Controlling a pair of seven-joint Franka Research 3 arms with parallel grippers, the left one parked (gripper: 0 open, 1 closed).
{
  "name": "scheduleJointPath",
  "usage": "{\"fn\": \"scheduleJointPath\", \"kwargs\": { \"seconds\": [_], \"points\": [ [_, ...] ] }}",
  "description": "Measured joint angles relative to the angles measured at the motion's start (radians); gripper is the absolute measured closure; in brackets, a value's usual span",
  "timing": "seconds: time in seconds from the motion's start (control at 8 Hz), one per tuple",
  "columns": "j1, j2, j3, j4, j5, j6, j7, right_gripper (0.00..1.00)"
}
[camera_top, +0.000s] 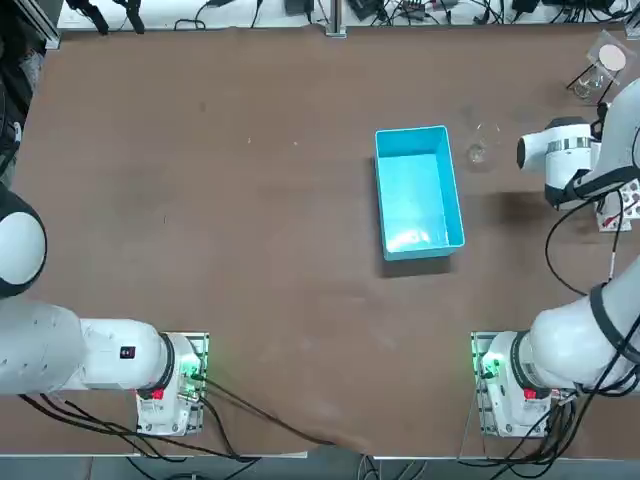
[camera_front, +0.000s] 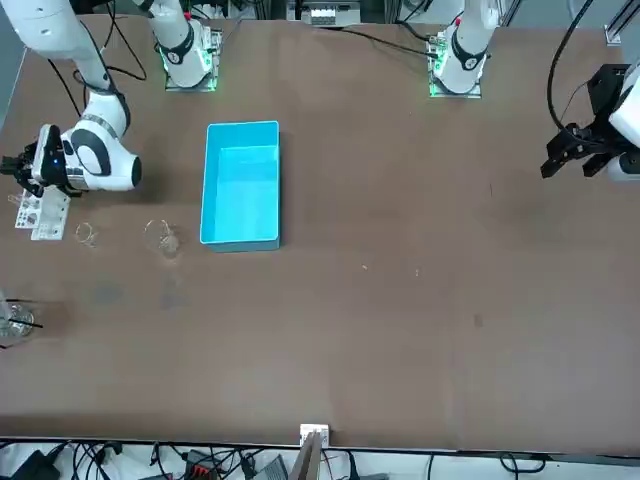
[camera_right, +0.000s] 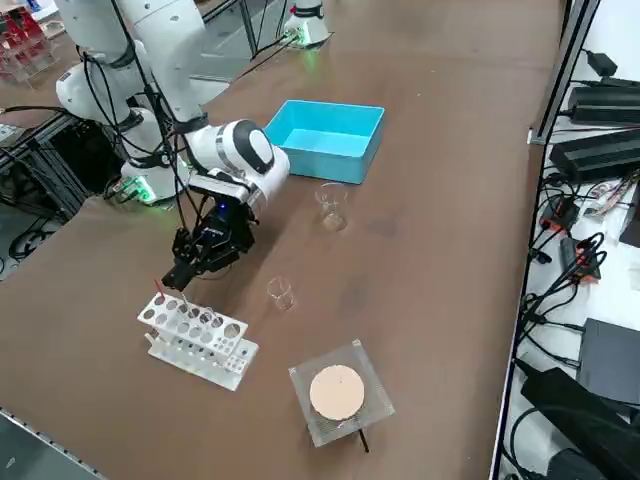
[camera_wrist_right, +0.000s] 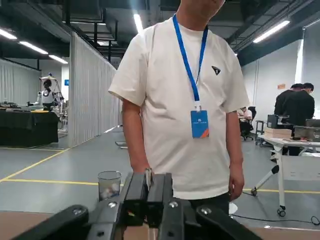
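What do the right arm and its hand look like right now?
The right arm is glossy white with rounded joints and black cables alongside; green lights glow at its base. Its hand, by the white test-tube rack, is black and angular.

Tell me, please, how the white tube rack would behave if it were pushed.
Probably light: the white tube rack is an open plastic frame full of holes, so it would likely slide easily. Pushed near its top, it might tip, though its base looks wide. The right tool sits just above one end.
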Motion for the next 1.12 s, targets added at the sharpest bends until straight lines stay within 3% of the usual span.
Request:
{"fn": "scheduleJointPath", "kwargs": {
  "seconds": [0.25,0.5,0.88,1.12],
  "points": [
    [0.004,-0.069,0.002,-0.006,0.030,-0.010,-0.045,0.96],
    [0.041,-0.182,0.007,-0.005,0.126,-0.014,-0.194,0.96],
    [0.211,-0.374,0.016,0.059,0.473,-0.045,-0.482,0.96],
    [0.370,-0.365,0.022,0.237,0.703,-0.194,-0.578,0.95]
  ]
}}
